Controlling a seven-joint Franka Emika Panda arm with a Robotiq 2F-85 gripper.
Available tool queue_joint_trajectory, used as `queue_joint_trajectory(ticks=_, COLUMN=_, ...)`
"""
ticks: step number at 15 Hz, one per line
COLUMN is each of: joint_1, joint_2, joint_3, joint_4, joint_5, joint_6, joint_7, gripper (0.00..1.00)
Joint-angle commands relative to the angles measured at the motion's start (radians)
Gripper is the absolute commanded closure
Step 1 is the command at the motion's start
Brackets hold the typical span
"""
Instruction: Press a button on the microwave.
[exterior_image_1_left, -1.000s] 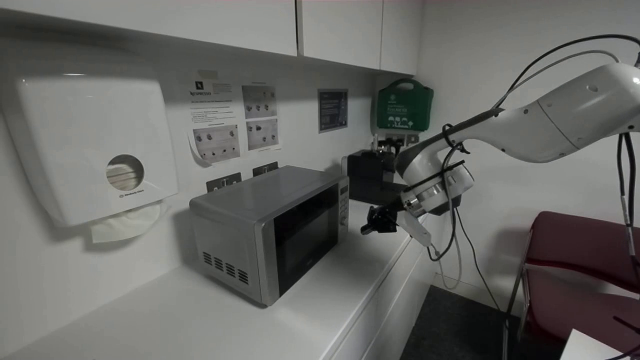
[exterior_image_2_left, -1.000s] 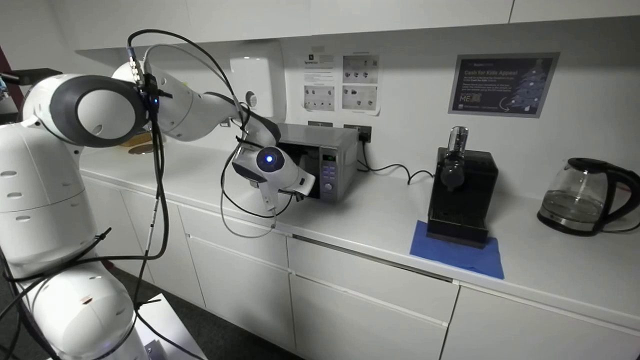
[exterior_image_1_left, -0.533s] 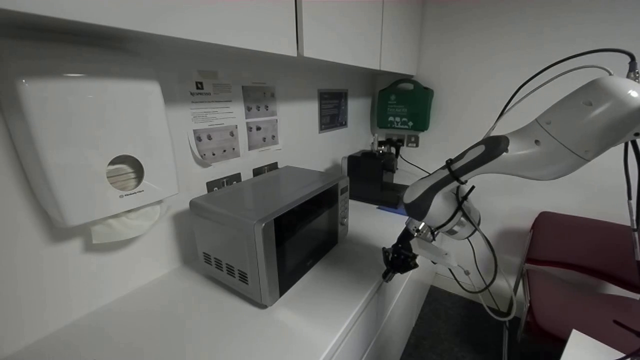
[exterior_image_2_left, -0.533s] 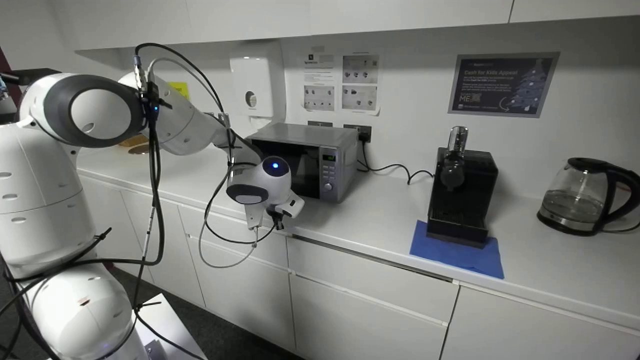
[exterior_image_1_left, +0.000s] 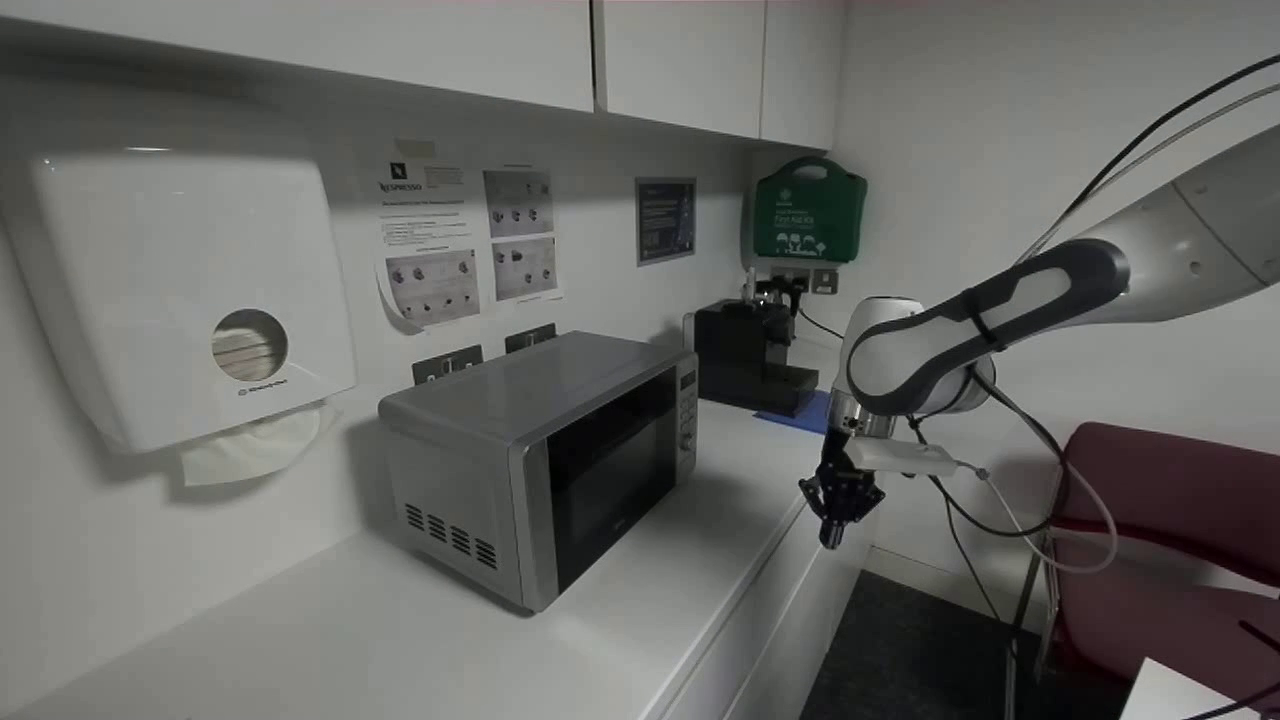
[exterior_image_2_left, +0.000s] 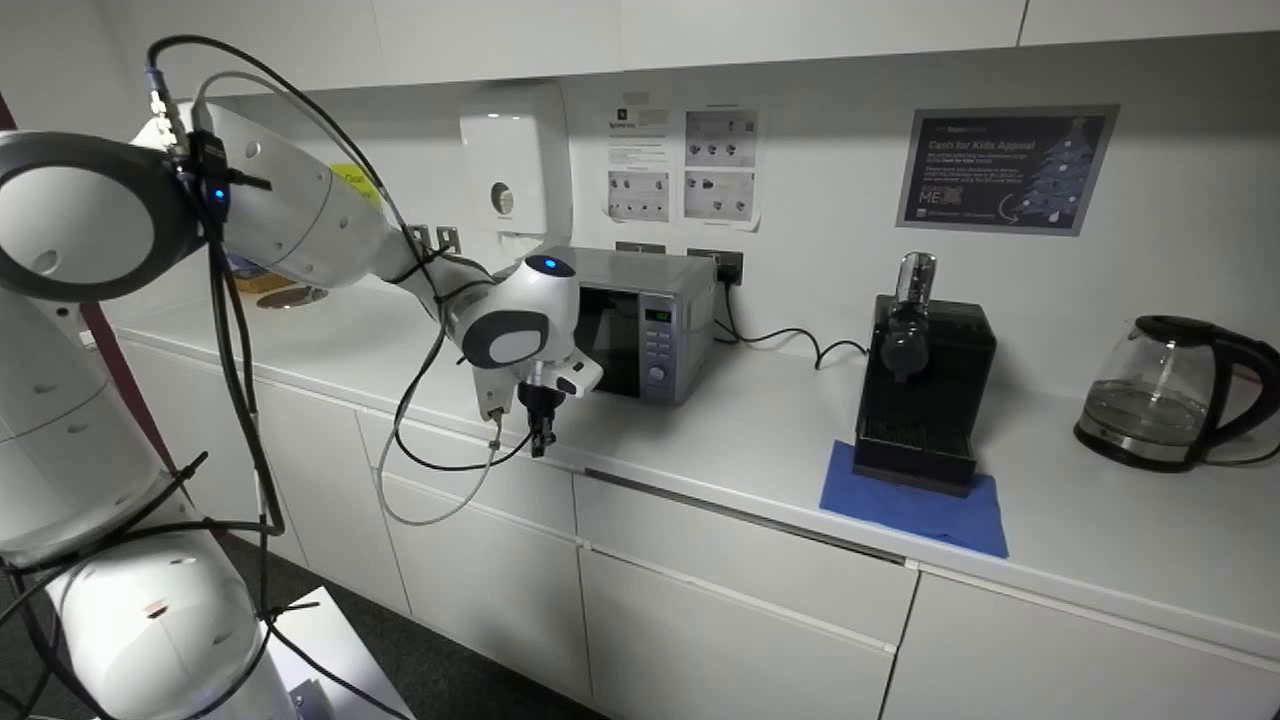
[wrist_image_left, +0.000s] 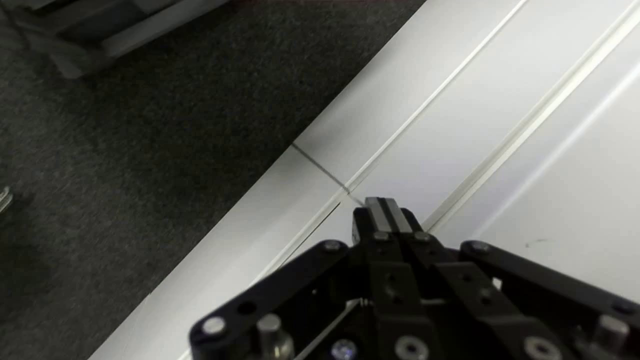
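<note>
The silver-grey microwave (exterior_image_1_left: 470, 470) stands on the worktop against the wall, also in an exterior view (exterior_image_2_left: 690, 325). Its dark window faces the room. Its button panel (exterior_image_2_left: 657, 345), with a green-lit display and a round knob, shows beside the window, and edge-on in an exterior view (exterior_image_1_left: 688, 410). The arm hides the window's left part. My black gripper (exterior_image_1_left: 832, 537) points down by the worktop's front edge, apart from the microwave; it also shows in an exterior view (exterior_image_2_left: 541, 448). In the wrist view its fingertips (wrist_image_left: 388, 206) lie together with nothing between them.
A black coffee machine (exterior_image_2_left: 930, 370) stands on a blue cloth (exterior_image_2_left: 910, 515), with a glass kettle (exterior_image_2_left: 1150, 400) beyond. A white paper dispenser (exterior_image_1_left: 190, 300) hangs on the wall under cabinets (exterior_image_1_left: 680, 70). A red chair (exterior_image_1_left: 1160, 480) stands on the floor (wrist_image_left: 175, 125).
My gripper has drawn back from beside the microwave's panel to the worktop's front edge and turned from sideways to pointing down. The panel buttons looked bluish before and look grey now.
</note>
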Motion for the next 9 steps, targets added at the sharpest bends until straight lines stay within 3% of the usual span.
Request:
queue_joint_trajectory(ticks=1, joint_1=-0.055, joint_2=-0.102, joint_3=0.019, joint_4=-0.022, joint_5=-0.228, joint_6=0.037, joint_7=0.079, gripper=1.00)
queue_joint_trajectory(ticks=2, joint_1=-0.065, joint_2=-0.125, joint_3=0.026, joint_4=-0.031, joint_5=-0.286, joint_6=0.059, joint_7=0.104, gripper=1.00)
queue_joint_trajectory(ticks=3, joint_1=-0.078, joint_2=-0.140, joint_3=0.034, joint_4=-0.039, joint_5=-0.343, joint_6=0.086, joint_7=0.131, gripper=0.75)
queue_joint_trajectory(ticks=5, joint_1=-0.098, joint_2=-0.163, joint_3=0.051, joint_4=-0.059, joint_5=-0.420, joint_6=0.154, joint_7=0.202, gripper=0.68)
queue_joint_trajectory(ticks=7, joint_1=-0.091, joint_2=-0.171, joint_3=0.051, joint_4=-0.071, joint_5=-0.371, joint_6=0.184, joint_7=0.219, gripper=0.53)
queue_joint_trajectory(ticks=8, joint_1=-0.078, joint_2=-0.168, joint_3=0.050, joint_4=-0.091, joint_5=-0.311, joint_6=0.259, joint_7=0.237, gripper=0.45)
queue_joint_trajectory(ticks=9, joint_1=-0.089, joint_2=-0.132, joint_3=0.052, joint_4=-0.034, joint_5=-0.346, joint_6=0.169, joint_7=0.196, gripper=0.37)
